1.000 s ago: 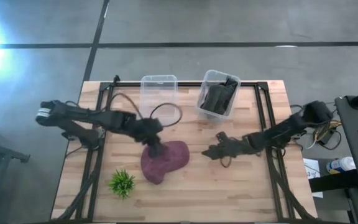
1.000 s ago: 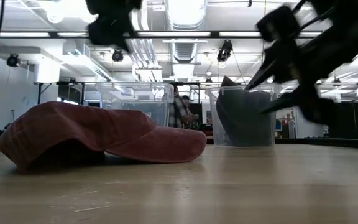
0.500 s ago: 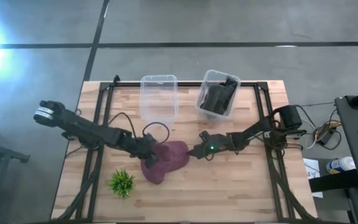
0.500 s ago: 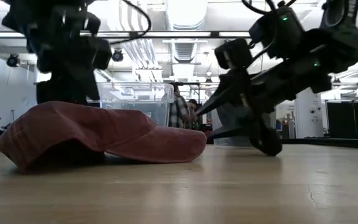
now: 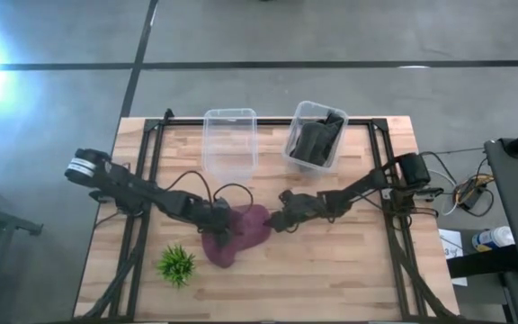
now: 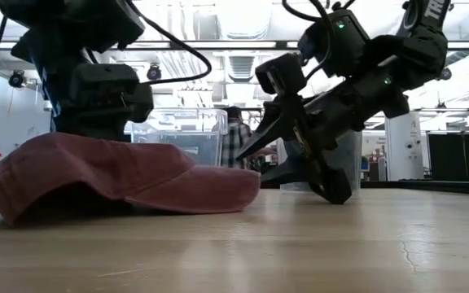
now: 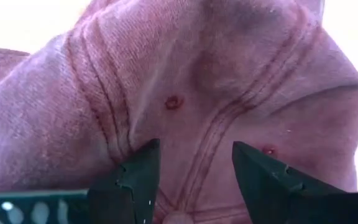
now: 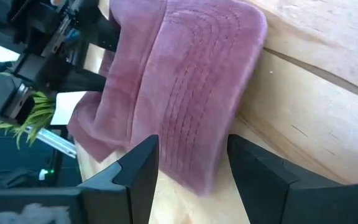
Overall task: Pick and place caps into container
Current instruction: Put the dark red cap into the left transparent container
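Observation:
A maroon cap (image 5: pixel 248 230) lies crown up on the table, its brim (image 6: pixel 218 183) flat on the wood. My left gripper (image 5: pixel 220 226) is open and stands down on the cap's crown (image 7: pixel 185 81). My right gripper (image 5: pixel 272 221) is open and low over the table, its fingers on either side of the brim's front edge (image 8: pixel 216 168). Two dark caps (image 5: pixel 317 140) sit in the right clear container (image 5: pixel 331 164). My left gripper comes from above, pointing down, with its open fingers (image 7: pixel 135 180) set on the top of the crown (image 7: pixel 191 149). A ridge of fabric with its seams rises between them. The cap rests on the table. My right gripper may or may not touch the brim; I cannot tell.
An empty clear container (image 5: pixel 230 135) stands at the far edge, left of the filled one. A small green plant (image 5: pixel 176 264) sits near the front left, close to the cap. Bare wood lies to the right and near side of the cap.
My left gripper has come down from above onto the cap's crown. My right gripper has moved toward the table's left and down until its open fingers reach the brim. The cap has shifted slightly, and its crown sits flatter.

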Motion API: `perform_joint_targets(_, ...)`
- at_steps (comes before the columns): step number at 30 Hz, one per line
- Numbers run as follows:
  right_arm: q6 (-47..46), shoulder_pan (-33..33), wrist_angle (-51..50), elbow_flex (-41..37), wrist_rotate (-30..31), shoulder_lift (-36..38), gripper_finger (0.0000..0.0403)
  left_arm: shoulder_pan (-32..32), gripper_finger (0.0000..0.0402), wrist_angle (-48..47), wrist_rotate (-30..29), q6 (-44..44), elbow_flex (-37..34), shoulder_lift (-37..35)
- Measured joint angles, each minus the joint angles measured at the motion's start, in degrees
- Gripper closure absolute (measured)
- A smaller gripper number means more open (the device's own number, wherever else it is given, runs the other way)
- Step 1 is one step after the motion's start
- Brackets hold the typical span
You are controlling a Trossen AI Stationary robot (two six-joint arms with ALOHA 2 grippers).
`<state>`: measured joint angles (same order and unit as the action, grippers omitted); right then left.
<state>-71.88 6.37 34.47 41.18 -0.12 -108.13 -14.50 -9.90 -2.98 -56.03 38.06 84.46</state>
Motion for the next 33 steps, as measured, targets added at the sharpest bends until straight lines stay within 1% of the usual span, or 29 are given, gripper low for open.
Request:
perform_joint_targets(5, 0.9, 0.0, -1.3, 2.4, 0.1, -2.4, 0.0216, 0.0, 0.0207, 3.8, -0.1, 1.3, 1.1, 2.8)
perform_joint_targets(9, 2.9, 0.0, -1.8, 4.4, -0.7, -2.4, 0.0217, 0.0, 0.0207, 5.2, 0.1, 1.6, 2.3, 4.1)
perform_joint_targets(11, 4.4, 0.0, -1.1, 4.7, -1.5, -1.5, 0.0224, 0.0, 0.0207, 4.9, 0.0, 1.6, 2.8, 3.7)
perform_joint_targets(13, 6.1, -0.1, -1.2, 4.6, -1.5, 0.0, 0.0239, 0.0, 0.0207, 4.3, -1.6, 1.6, 3.4, 2.7)
perform_joint_targets(17, 9.0, -0.2, -0.9, 4.6, -2.7, 3.4, 0.0292, 0.0, 0.0207, -0.1, -4.7, 2.1, 5.5, -1.8)
perform_joint_targets(21, 12.2, -0.1, -1.4, 5.3, -4.1, 5.7, 0.0358, -0.4, 0.0207, -5.4, -8.3, 4.0, 8.4, -7.9)
perform_joint_targets(23, 13.9, -0.2, -0.8, 6.7, -4.4, 7.4, 0.0383, -0.5, 0.0207, -8.3, -8.8, 4.0, 10.5, -11.5)
perform_joint_targets(28, 16.7, -1.6, -1.4, 9.6, -5.7, 12.8, 0.0389, -1.1, 0.0207, -20.8, -10.1, 3.5, 20.5, -19.7)
perform_joint_targets(31, 19.6, -2.9, -3.1, 12.8, -6.2, 16.6, 0.0389, -2.0, 0.0207, -25.8, -15.2, 4.8, 28.3, -23.7)
perform_joint_targets(33, 23.1, -3.6, -8.8, 15.6, -5.2, 19.4, 0.0389, -2.6, 0.0207, -26.6, -19.7, 7.9, 33.0, -25.8)
